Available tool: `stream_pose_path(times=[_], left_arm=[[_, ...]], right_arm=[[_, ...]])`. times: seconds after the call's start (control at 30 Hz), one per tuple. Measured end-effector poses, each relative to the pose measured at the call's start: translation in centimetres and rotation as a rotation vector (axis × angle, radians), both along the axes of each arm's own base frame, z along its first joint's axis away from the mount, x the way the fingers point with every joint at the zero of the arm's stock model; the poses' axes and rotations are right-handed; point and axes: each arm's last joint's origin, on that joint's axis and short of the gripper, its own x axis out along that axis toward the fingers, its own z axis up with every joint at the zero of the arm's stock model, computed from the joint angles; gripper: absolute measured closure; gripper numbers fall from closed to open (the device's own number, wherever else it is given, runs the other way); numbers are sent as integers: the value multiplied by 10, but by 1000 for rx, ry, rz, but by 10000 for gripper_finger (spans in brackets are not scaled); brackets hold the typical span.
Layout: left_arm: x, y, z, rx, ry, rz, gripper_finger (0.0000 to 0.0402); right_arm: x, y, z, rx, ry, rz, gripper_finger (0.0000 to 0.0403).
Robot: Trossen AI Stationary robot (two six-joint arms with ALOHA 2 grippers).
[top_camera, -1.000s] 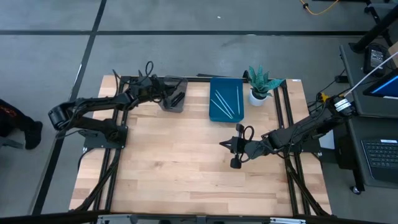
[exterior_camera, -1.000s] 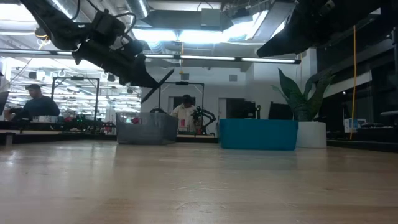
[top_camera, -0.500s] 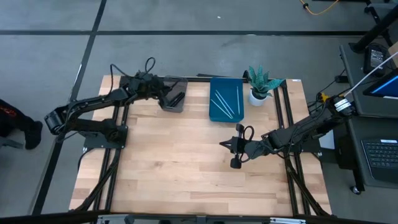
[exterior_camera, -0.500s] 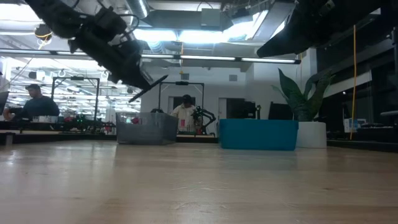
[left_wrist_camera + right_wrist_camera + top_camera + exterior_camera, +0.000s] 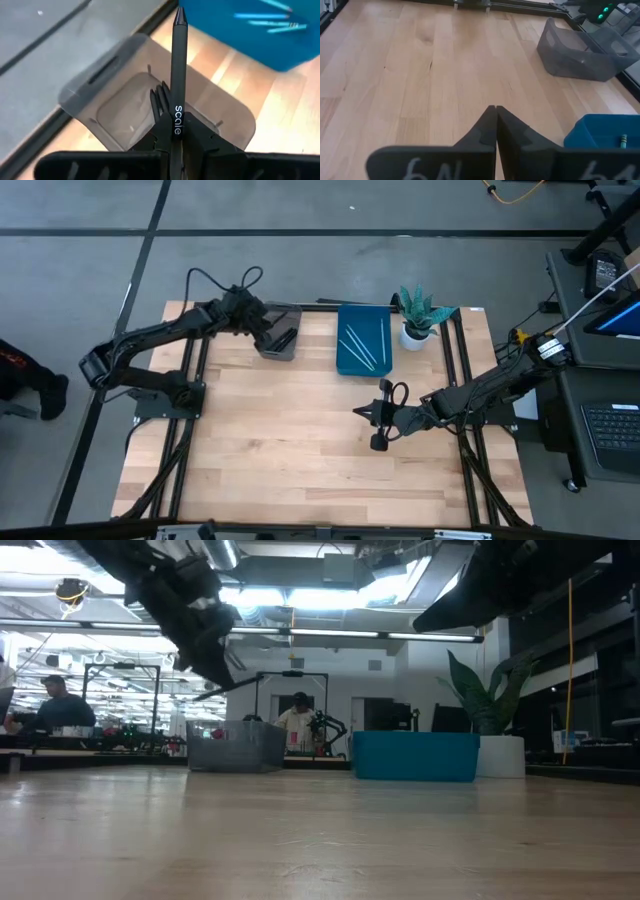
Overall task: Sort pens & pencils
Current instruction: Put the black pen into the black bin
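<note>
My left gripper (image 5: 173,131) is shut on a black pen (image 5: 178,65) and hangs over the grey bin (image 5: 281,331) at the table's far left. Several black pens (image 5: 160,97) lie in that bin. Pale teal pencils (image 5: 360,345) lie in the blue tray (image 5: 345,365) to the bin's right. My right gripper (image 5: 373,427) hangs shut and empty over the table's middle right. My left gripper pinches the black pen between its two fingers, by the barrel just behind the white lettering (image 5: 177,131). The pen lies across the fingers and sticks out on both sides of them. The fingers slant downward from the table's left. The pen is held clear above the bin.
A potted plant (image 5: 418,315) stands right of the blue tray at the far edge. Bare wooden tabletop (image 5: 300,440) spreads across the middle and near side. People sit at desks in the room beyond the table (image 5: 60,710).
My left gripper has tipped downward over the grey bin, staying shut on the black pen. The pen, which slanted upward toward the right before, now lies flatter, still slanting slightly upward.
</note>
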Motion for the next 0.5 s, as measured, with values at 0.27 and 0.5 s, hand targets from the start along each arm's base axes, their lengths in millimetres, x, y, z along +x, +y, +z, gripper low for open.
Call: stream_pose_path(times=[0.27, 0.5], left_arm=[[12, 8, -22, -89, 30, -31, 385], [17, 15, -31, -104, 27, -5, 385]], right_arm=[[0, 0, 0, 14, -3, -8, 397], [0, 0, 0, 14, -3, -7, 397]])
